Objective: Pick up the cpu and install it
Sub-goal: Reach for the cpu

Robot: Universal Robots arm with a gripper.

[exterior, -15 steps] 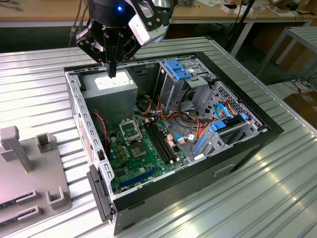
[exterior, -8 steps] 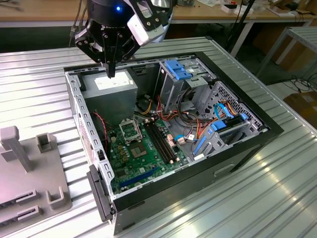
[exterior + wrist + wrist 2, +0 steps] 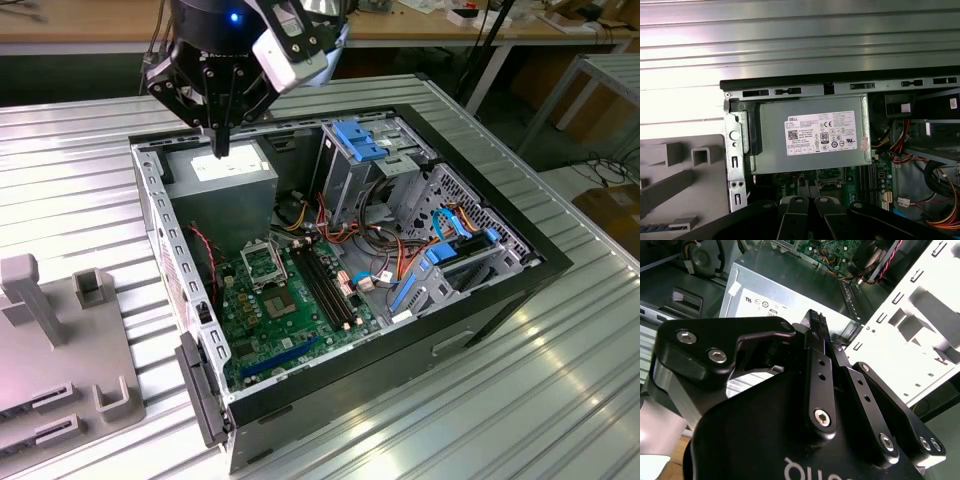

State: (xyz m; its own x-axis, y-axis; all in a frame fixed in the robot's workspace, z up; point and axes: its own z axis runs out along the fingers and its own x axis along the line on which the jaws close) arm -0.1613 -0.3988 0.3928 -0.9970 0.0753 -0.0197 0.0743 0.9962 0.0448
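My gripper [image 3: 220, 148] hangs over the big grey power supply [image 3: 225, 190] at the far end of the open computer case [image 3: 545, 262]. Its black fingers [image 3: 815, 320] press together at the tips, so it is shut. The cpu does not sit between the pads. The silver socket frame [image 3: 262, 262] lies on the green motherboard [image 3: 290, 320], just in front of the power supply. In the first wrist view the fingertips [image 3: 808, 186] point beside that socket frame [image 3: 830, 175], with the power supply [image 3: 810, 135] beyond.
A grey fixture with posts and slots [image 3: 60, 330] stands on the ribbed metal table at the exterior view's left. Inside the case are blue drive brackets [image 3: 360, 140], a metal drive cage [image 3: 450, 200] and bundles of coloured cables [image 3: 400, 260]. The case walls rise around the motherboard.
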